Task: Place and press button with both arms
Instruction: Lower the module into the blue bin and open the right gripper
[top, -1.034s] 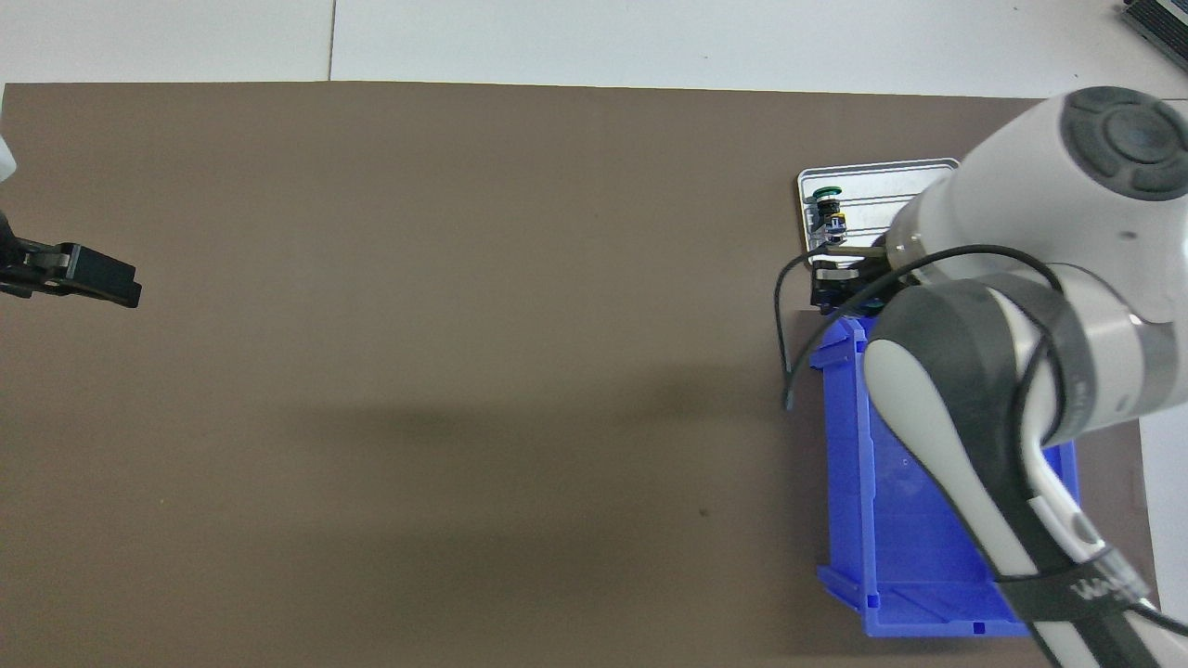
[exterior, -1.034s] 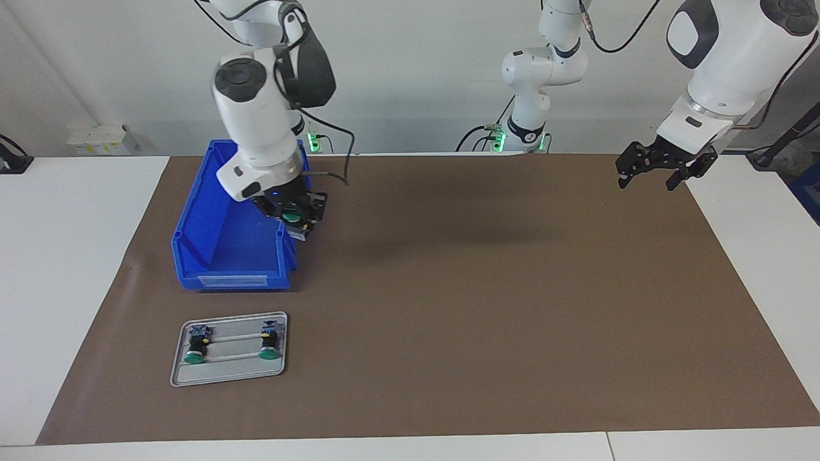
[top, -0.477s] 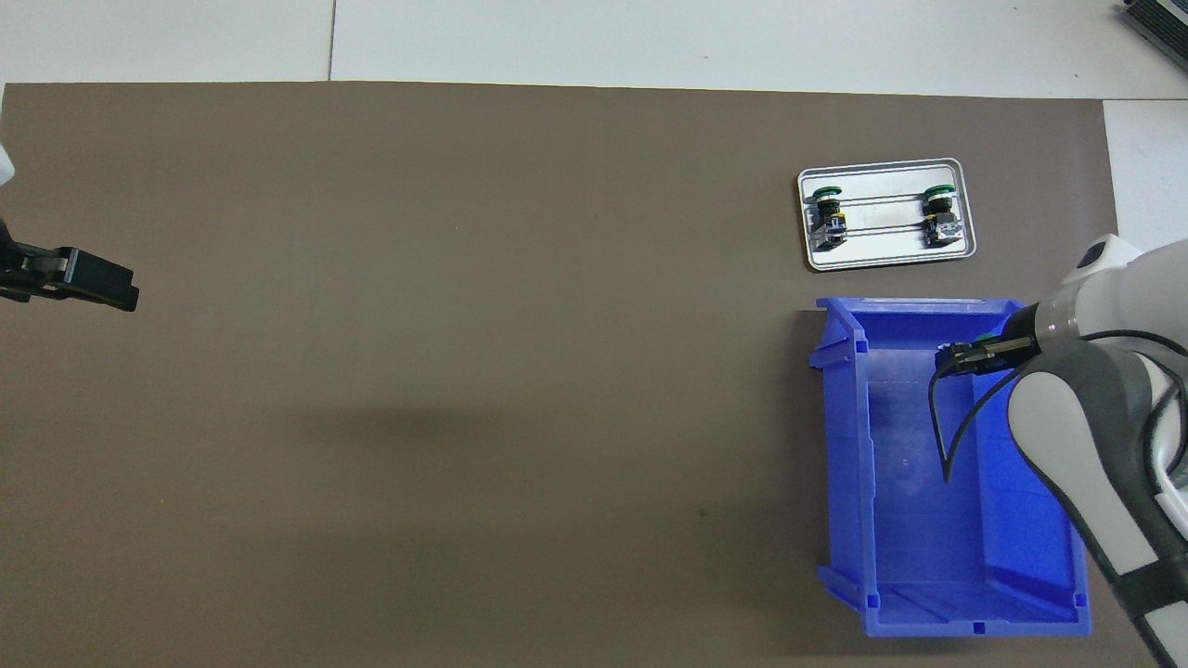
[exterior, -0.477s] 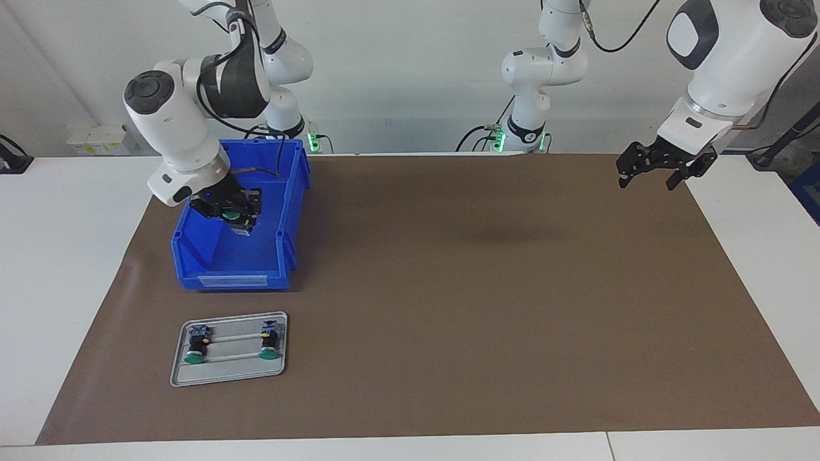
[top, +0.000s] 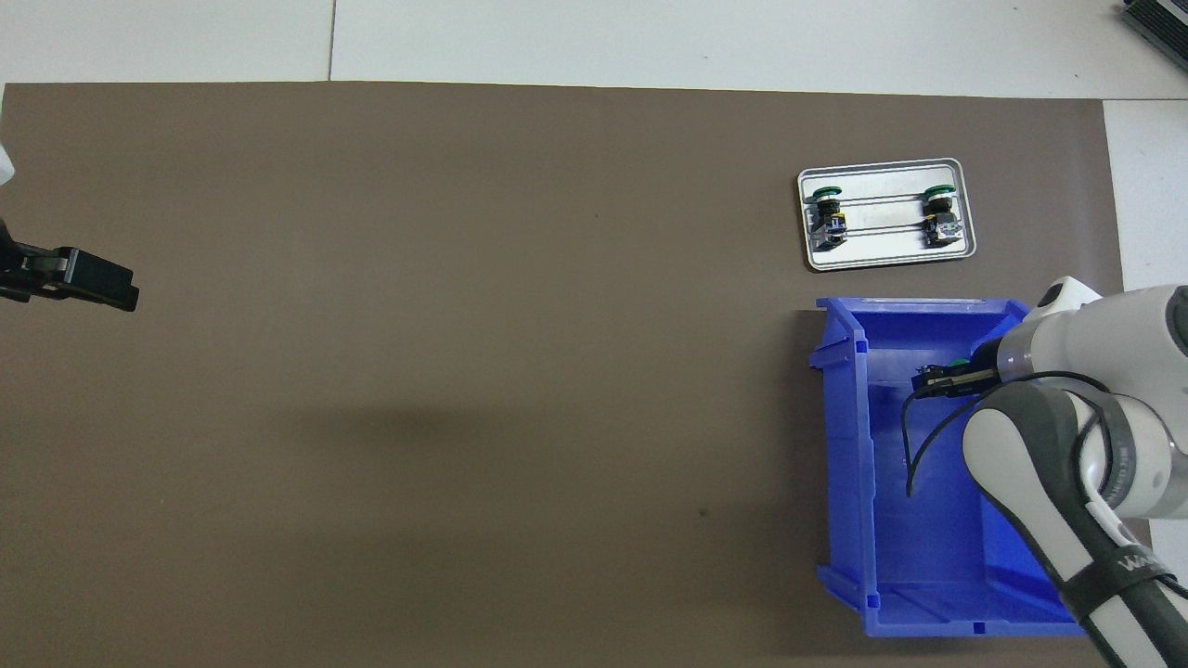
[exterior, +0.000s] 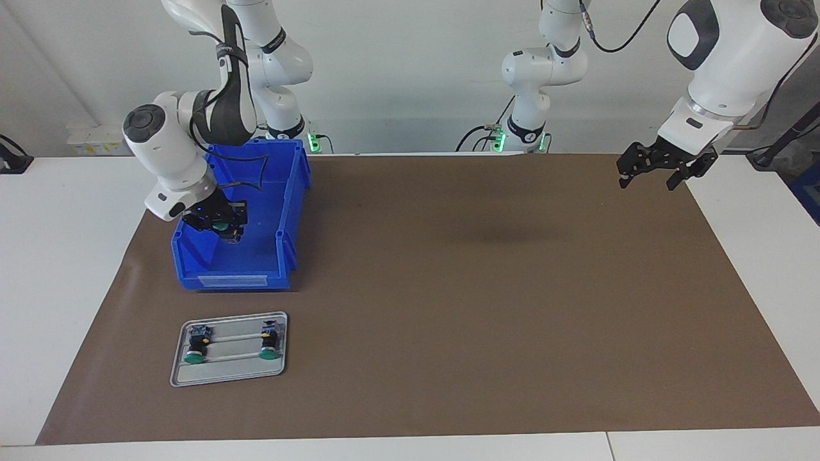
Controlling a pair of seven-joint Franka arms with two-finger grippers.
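Right hand [exterior: 224,228] clenched on the button [exterior: 220,225], hanging inside the blue bin [exterior: 291,211], tray's 12 o'clock. Looks light, rigid, cap probably slick: I'd keep the grip on its black body, cap clear. Left hand [exterior: 663,168] released, waiting over the mat's edge. Tray [exterior: 227,374] holds two more buttons, farther out on the desk.

No text, brand or number can be read with certainty. The dark grey band on the white right arm [top: 1114,566] bears white lettering, too cut off to make out, and the pale label strip [exterior: 232,280] on the blue plastic bin [exterior: 192,253] looks blank
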